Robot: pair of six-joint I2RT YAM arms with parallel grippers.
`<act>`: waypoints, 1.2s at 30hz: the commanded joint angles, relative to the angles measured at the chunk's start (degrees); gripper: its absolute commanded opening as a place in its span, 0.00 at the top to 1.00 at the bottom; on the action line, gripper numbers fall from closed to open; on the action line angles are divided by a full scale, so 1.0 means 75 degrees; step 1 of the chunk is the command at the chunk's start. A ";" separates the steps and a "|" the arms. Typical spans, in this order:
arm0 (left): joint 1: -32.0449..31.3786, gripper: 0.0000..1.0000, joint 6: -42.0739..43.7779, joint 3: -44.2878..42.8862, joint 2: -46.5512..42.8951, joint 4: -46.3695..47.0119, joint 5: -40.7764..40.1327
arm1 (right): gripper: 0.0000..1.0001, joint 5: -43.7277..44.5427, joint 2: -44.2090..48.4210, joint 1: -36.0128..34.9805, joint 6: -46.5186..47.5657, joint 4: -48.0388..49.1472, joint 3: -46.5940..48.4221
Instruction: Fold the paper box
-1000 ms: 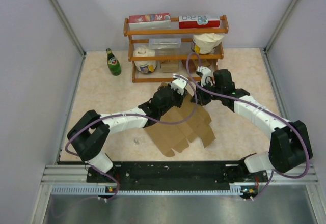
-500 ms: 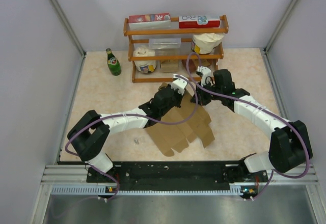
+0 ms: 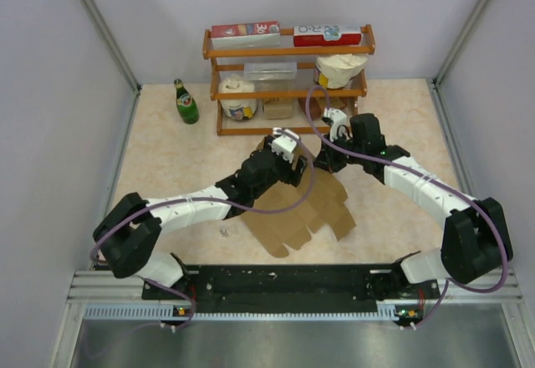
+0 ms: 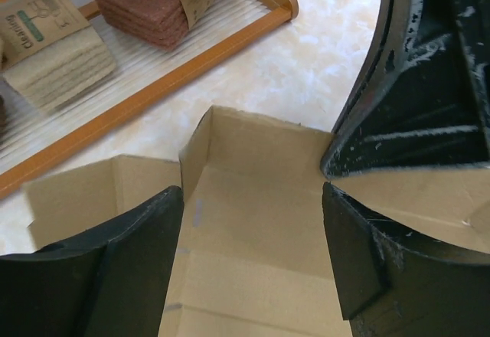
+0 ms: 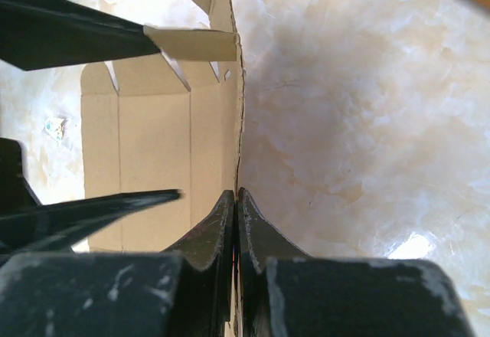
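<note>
**Paper box (image 3: pixel 305 209) pinched at one raised edge, mostly flat on the table**

The right jaws are closed tight on a thin upright cardboard wall of the paper box (image 5: pixel 153 161). In the right wrist view that wall's edge runs straight into the nip. The left jaws stand wide apart and grip nothing. They straddle a brown panel (image 4: pixel 253 222) whose short flaps turn up on either side, and the right-hand finger (image 4: pixel 367 260) is close against the cardboard.

From above, the two sets of jaws meet at the sheet's 12 o'clock end, the left at about 11 and the right at about 1. The rest of the die-cut sheet spreads flat toward 6 o'clock, its tabs pointing to the near edge, around the middle of the table (image 3: pixel 167 150).

A small pale scrap (image 3: pixel 224 232) lies at the sheet's 9 o'clock. A wooden rack (image 3: pixel 288 50) stands at the table's 12 o'clock with red-and-white cartons (image 3: pixel 245 30) on top. A green bottle (image 3: pixel 185 102) stands at the rack's 9 o'clock.
</note>
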State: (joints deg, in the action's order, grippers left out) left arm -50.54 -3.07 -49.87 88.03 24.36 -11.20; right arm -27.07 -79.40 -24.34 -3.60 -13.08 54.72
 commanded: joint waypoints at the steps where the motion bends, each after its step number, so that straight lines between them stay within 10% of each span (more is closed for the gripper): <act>1: 0.0328 0.22 -0.0433 0.0694 -0.1399 0.0479 -0.0006 | 1.00 -0.0082 0.0086 -0.0071 0.0081 0.0244 0.0017; 11: 0.2671 0.17 -0.1594 0.1984 -0.2293 0.0021 0.2204 | 1.00 -0.0047 0.0098 -0.0071 0.0408 -0.0189 0.0180; 21: 0.2849 0.07 -0.0940 0.1377 -0.0560 -0.0024 0.4796 | 1.00 -0.0363 0.0109 -0.0071 0.0784 -0.0635 0.0439; 36: 0.2849 0.12 -0.0622 0.0625 0.0637 -0.1174 0.4669 | 1.00 -0.0457 0.0028 -0.0071 0.0843 -0.0635 0.0438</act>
State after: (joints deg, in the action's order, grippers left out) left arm -29.34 -8.99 -43.31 91.35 15.16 22.09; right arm -28.97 -79.40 -24.34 1.56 -18.74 55.24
